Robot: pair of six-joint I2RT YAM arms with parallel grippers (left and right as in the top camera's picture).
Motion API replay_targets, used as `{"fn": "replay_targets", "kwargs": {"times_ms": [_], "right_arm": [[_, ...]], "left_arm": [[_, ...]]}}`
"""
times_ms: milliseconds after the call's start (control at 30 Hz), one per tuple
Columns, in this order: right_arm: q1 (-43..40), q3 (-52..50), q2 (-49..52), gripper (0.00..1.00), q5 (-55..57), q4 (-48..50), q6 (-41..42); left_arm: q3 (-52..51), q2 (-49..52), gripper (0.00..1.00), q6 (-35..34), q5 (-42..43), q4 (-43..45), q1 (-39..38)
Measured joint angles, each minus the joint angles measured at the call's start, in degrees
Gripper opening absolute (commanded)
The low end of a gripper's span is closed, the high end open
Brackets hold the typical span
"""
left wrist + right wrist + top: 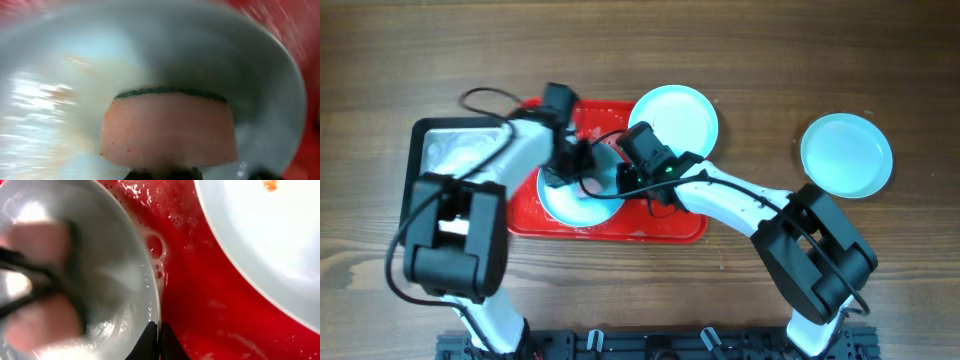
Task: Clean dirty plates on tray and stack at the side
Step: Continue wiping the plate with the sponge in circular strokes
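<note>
The red tray [650,225] holds a pale turquoise plate [570,205], wet and soapy. My left gripper [570,162] is shut on a pinkish sponge with a dark scouring edge [167,125] that presses on this plate's inside [250,75]. My right gripper [157,332] is shut on the same plate's rim [115,270]; in the overhead view it [625,180] sits at the plate's right edge. A second plate [672,118] lies at the tray's far right corner and bears an orange smear [270,185]. A third plate [846,155] sits on the table at the right.
A grey metal pan with a black rim [425,150] stands left of the tray, under my left arm. Foam and water lie on the tray floor [200,280] between the two plates. The table is brown wood [760,60].
</note>
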Motion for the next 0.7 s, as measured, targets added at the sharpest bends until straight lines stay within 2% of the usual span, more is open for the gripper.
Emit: {"fn": "replay_targets", "kwargs": {"times_ms": [133,300,367,567,700], "right_arm": [[0.0,0.0,0.0,0.04,-0.13,0.15,0.0],[0.26,0.0,0.0,0.04,-0.11,0.39,0.0],[0.33,0.0,0.0,0.04,-0.09,0.39,0.0],[0.42,0.0,0.0,0.04,-0.07,0.35,-0.2],[0.44,0.0,0.0,0.04,-0.04,0.35,-0.31]], "left_arm": [[-0.02,0.0,0.04,-1.31,1.44,-0.46,7.43],[-0.37,0.26,0.04,2.71,6.84,-0.57,9.79],[-0.22,0.46,0.04,4.7,6.99,-1.81,9.77],[-0.79,1.31,0.04,9.35,5.86,-18.01,6.43],[-0.98,1.68,0.04,12.11,5.95,-18.73,5.05]]}}
